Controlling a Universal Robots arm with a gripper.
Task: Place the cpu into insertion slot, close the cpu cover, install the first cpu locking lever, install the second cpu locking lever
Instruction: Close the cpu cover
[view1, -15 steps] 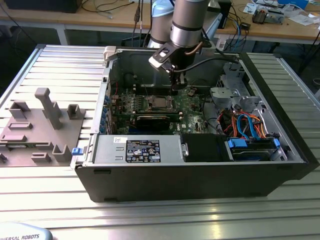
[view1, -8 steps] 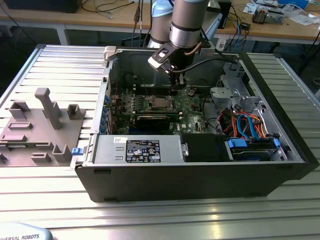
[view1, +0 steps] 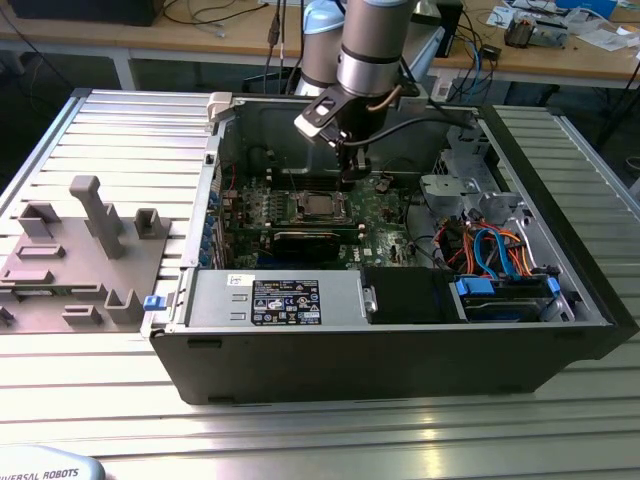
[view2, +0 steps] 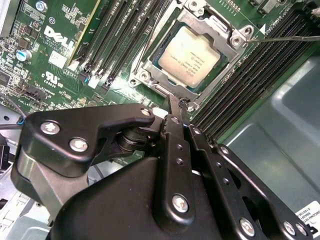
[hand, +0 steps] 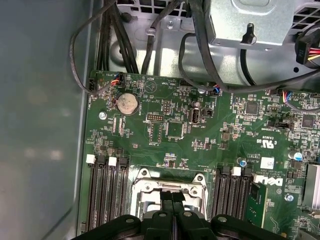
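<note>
CPU (view2: 192, 55): seated in insertion slot (view2: 210, 75), cpu cover (view2: 150, 67) down around it. Pincer (view2: 178, 102): closed, apparently empty, tips at cover's edge. Locking lever (view2: 292, 37): thin wire; best pushed steadily, square-on.

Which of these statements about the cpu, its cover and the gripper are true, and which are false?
1. The cpu lies in the insertion slot. True.
2. The cpu cover stands raised, clear of the cpu. False: it lies flat, framing the cpu.
3. The gripper has its fingers spread wide. False: in both wrist views they are pressed together.
4. The gripper's tips are at the edge of the insertion slot, over the green board. True.
</note>
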